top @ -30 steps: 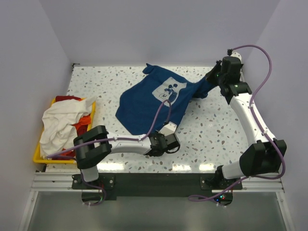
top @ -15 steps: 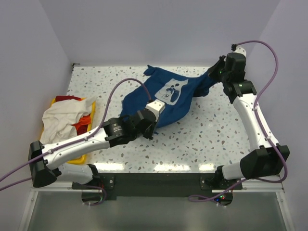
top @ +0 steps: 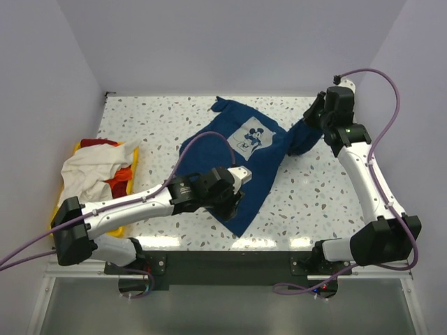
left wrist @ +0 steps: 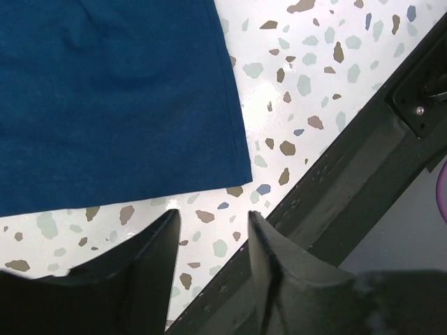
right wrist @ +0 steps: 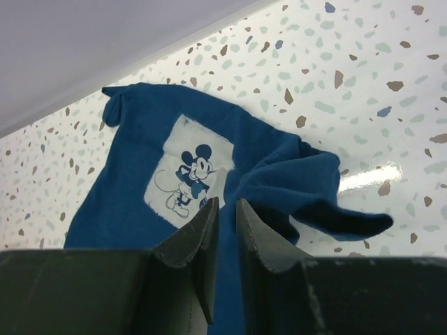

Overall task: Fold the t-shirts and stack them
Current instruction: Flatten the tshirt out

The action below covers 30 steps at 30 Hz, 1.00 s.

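Left hand (left wrist: 211, 220), fingers spread and empty, hangs over the table (left wrist: 307, 84) just off the near corner of the navy t-shirt (top: 262, 164). Right hand (right wrist: 226, 204), fingers narrowly parted, sits at the bunched sleeve (top: 304, 136); whether it pinches cloth cannot be told. The shirt lies print-up, mostly flat, unfolded. The cream t-shirt (top: 77, 181) and red and orange t-shirts (top: 120, 180) lie heaped in the yellow bin (top: 52, 225). Judged stage: early, with no fold made and no stack begun.
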Available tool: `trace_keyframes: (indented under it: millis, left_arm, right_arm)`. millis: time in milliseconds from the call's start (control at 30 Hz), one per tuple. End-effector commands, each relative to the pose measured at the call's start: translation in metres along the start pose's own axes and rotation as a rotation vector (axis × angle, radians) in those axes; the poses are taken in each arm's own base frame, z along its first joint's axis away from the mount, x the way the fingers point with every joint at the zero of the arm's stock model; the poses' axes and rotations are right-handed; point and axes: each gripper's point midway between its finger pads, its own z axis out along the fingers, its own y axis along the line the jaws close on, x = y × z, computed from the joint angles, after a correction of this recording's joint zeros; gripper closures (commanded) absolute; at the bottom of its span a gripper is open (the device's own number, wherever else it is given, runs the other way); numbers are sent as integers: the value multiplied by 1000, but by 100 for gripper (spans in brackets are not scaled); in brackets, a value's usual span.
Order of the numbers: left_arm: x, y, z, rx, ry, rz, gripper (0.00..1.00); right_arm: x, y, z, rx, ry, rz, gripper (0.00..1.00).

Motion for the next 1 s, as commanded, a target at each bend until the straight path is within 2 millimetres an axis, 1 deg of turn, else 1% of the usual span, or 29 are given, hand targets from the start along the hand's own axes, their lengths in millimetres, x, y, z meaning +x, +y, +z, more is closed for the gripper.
trace_keyframes:
  millis: [0,67,133,167,200,267,300,333,433,467,500,533,567,600,800,833,867,900,933,967]
  left_arm:
    - [3,-9,15,38,6,5,55]
    - [12,-13,22,36,26,30,57]
    - [21,-23,34,50,49,49,57]
    - [22,-26,38,54,50,50,57]
    - [26,-29,48,54,63,46,57]
    - [32,-34,58,58,78,50,57]
    - [39,-34,66,51,103,53,57]
    - [37,-36,70,40,91,60,56]
    - [44,-42,83,28,109,85,53]
    - [45,-43,86,21,112,91,52]
    - [50,-41,93,5,130,97,50]
    - [49,-40,96,-17,122,106,49]
    - [49,-39,99,-28,123,111,45]
    - [52,-36,105,-53,129,123,45]
    - [54,-22,120,-158,120,138,45]
    - [55,-22,122,-171,120,138,47]
    - [56,-19,123,-187,122,128,54]
    - [58,-16,123,-202,126,122,58]
    - [61,-10,123,-233,127,117,65]
    - [61,-7,123,-251,126,109,80]
  right_arm:
    - [-9,-4,0,25,-38,-30,80]
    - [-8,-9,4,52,-35,-40,80]
    - [-6,-12,6,72,-31,-48,80]
    - [-5,-13,8,73,-29,-48,80]
    - [-3,-14,10,77,-22,-47,80]
    - [-1,-12,11,61,-16,-44,80]
    - [0,-11,10,58,-14,-44,80]
    - [2,-13,11,63,-11,-43,80]
    - [2,-15,11,69,-13,-46,80]
    - [2,-15,10,67,-13,-44,80]
    - [4,-14,10,64,-7,-47,80]
    - [5,-14,10,60,-7,-44,80]
    - [5,-14,10,57,-6,-42,80]
    - [7,-13,10,52,0,-43,79]
    - [13,-11,11,30,11,-32,79]
    - [13,-11,10,27,9,-30,79]
    - [13,-11,10,26,10,-30,79]
    - [16,-11,11,26,16,-32,79]
    - [17,-12,11,29,17,-30,79]
    - [18,-12,12,29,18,-31,79]
